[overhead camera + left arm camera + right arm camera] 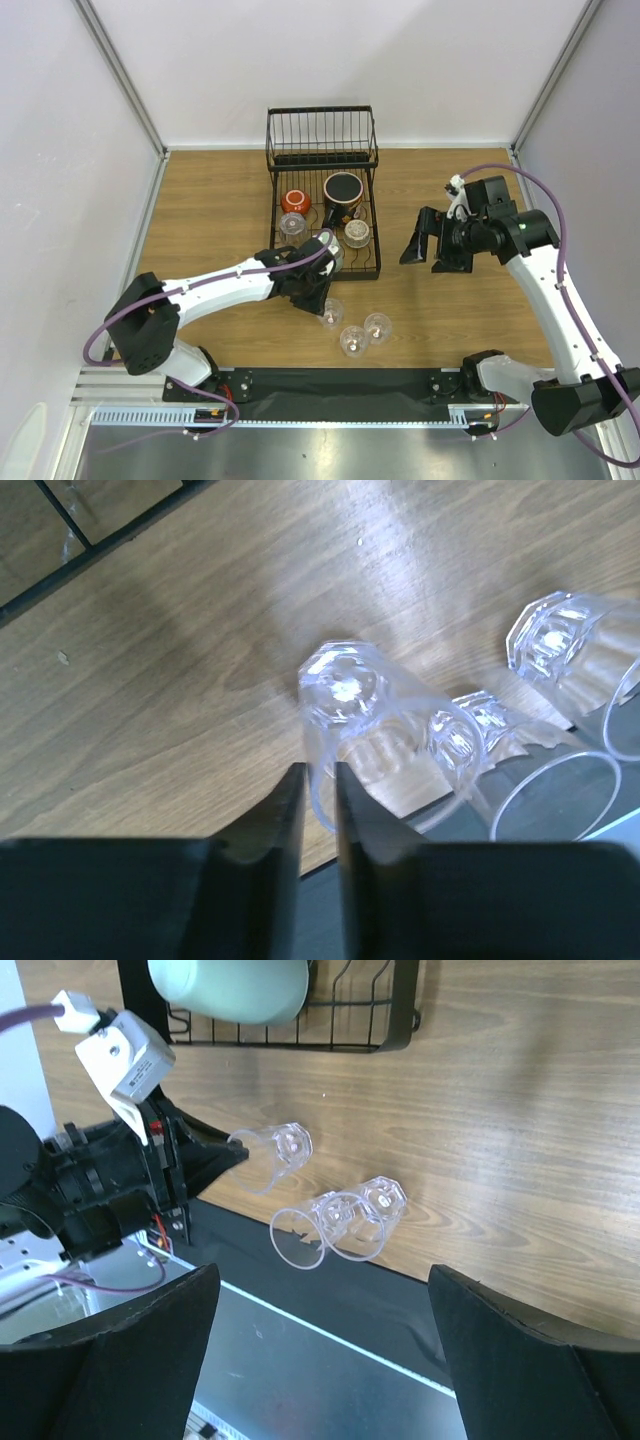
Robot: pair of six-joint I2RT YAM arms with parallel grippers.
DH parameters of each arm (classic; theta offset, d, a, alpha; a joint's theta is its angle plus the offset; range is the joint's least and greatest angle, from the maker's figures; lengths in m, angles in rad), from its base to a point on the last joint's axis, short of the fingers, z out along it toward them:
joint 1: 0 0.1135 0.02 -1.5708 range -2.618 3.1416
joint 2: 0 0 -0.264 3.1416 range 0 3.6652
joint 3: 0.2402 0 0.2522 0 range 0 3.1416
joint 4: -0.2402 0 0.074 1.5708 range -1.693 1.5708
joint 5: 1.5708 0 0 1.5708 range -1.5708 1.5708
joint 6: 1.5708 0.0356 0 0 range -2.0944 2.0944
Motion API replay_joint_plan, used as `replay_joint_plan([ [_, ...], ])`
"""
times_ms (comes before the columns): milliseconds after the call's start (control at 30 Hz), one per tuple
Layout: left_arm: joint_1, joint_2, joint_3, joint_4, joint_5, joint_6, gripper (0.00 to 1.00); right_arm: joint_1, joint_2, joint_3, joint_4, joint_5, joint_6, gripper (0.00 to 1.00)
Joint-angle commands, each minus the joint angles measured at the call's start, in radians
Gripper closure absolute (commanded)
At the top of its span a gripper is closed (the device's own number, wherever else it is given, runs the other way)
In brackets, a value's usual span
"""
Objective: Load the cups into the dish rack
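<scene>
at the table (200,220) edge, 1 light, slick, brittle clear tumbler (345,695) is pinched at its rim wall by the near-closed left gripper (320,780); right gripper (425,250) is held wide, empty.

Dish rack (272,215) tray nearly full: red mug (295,201) & black-rimmed mug (343,190) at back, rack tumblers (292,226) (357,234) in front, mint-green cup (235,985) at near edge; gaps btwn them tight. Raised wire basket (321,135) walls off far end. Left arm (230,285) lies across rack's near-left corner, left gripper (318,780) astride rim of nearest table tumbler (331,313); two more tumblers (352,341) (377,326) just beside, little room btwn. Table (210,210) bare L of rack, also R, where right gripper (422,262) hangs w/ jaws wide.
</scene>
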Motion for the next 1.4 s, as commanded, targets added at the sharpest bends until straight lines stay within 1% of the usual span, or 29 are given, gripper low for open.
replay_joint_plan([
  [0,0.006,-0.004,0.042,-0.015,0.015,0.012,0.8,0.039,0.008,0.032,0.003,0.023,-0.022,0.08],
  [67,0.006,-0.007,0.047,-0.02,0.014,0.012,0.88,0.052,0.018,0.029,0.009,0.022,-0.019,0.11],
  [100,0.006,-0.012,0.05,-0.032,0.004,0.014,0.96,0.056,0.022,0.028,0.014,0.016,-0.017,0.11],
  [133,0.005,-0.024,0.063,-0.04,-0.002,0.015,1.0,0.067,0.025,0.029,0.023,0.014,-0.014,0.13],
  [300,0.015,-0.095,0.128,-0.098,-0.063,0.034,1.0,0.096,0.051,0.048,0.04,-0.013,-0.009,0.2],
  [433,0.041,-0.205,0.183,-0.066,-0.065,0.022,1.0,0.098,0.075,0.094,0.049,-0.035,0.003,0.2],
  [500,0.054,-0.294,0.177,0.038,-0.049,0.012,1.0,0.096,0.089,0.15,0.049,-0.044,0.015,0.19],
  [533,0.054,-0.323,0.163,0.078,-0.063,-0.01,1.0,0.095,0.109,0.173,0.051,-0.05,0.023,0.18],
  [567,0.055,-0.389,0.151,0.174,-0.066,-0.027,1.0,0.093,0.117,0.225,0.052,-0.059,0.029,0.18],
  [600,0.055,-0.418,0.137,0.226,-0.097,-0.043,1.0,0.09,0.13,0.25,0.055,-0.085,0.05,0.16],
  [633,0.055,-0.453,0.105,0.277,-0.112,-0.076,1.0,0.087,0.149,0.273,0.068,-0.099,0.064,0.14],
  [667,0.055,-0.479,0.088,0.39,-0.144,-0.093,1.0,0.084,0.159,0.319,0.075,-0.131,0.084,0.12],
  [700,0.055,-0.527,0.073,0.434,-0.163,-0.107,1.0,0.07,0.166,0.338,0.087,-0.153,0.122,0.09],
  [767,0.055,-0.555,0.041,0.523,-0.213,-0.144,1.0,0.05,0.176,0.368,0.144,-0.205,0.179,0.05],
  [800,0.054,-0.567,0.036,0.597,-0.229,-0.149,1.0,0.026,0.175,0.374,0.176,-0.264,0.213,0.01],
  [833,0.055,-0.569,0.034,0.616,-0.241,-0.156,1.0,0.012,0.167,0.367,0.266,-0.297,0.315,0.0],
  [867,0.055,-0.566,0.036,0.67,-0.249,-0.155,1.0,0.001,0.16,0.352,0.329,-0.329,0.372,0.0],
  [900,0.055,-0.566,0.037,0.737,-0.268,-0.144,1.0,-0.005,0.147,0.297,0.403,-0.384,0.449,0.0],
  [933,0.055,-0.56,0.042,0.765,-0.281,-0.147,1.0,-0.008,0.137,0.264,0.574,-0.404,0.588,0.0],
  [1000,0.055,-0.555,0.042,0.83,-0.313,-0.141,1.0,-0.003,0.104,0.188,0.739,-0.426,0.739,0.0],
  [1033,0.055,-0.544,0.045,0.883,-0.321,-0.139,1.0,0.01,0.098,0.127,0.884,-0.428,0.795,0.0],
  [1067,0.055,-0.538,0.05,0.902,-0.321,-0.135,1.0,0.023,0.097,0.112,0.934,-0.416,0.881,0.0],
  [1133,0.055,-0.524,0.073,0.913,-0.327,-0.141,1.0,0.056,0.101,0.118,0.982,-0.391,0.916,0.0],
  [1233,0.055,-0.506,0.065,0.963,-0.315,-0.161,1.0,0.101,0.112,0.147,0.985,-0.319,0.926,0.0],
  [1267,0.055,-0.503,0.061,0.977,-0.313,-0.17,1.0,0.107,0.114,0.151,0.985,-0.319,0.926,0.0],
  [1367,0.055,-0.495,0.051,1.008,-0.298,-0.185,1.0,0.135,0.112,0.138,1.012,-0.268,0.975,0.01],
])
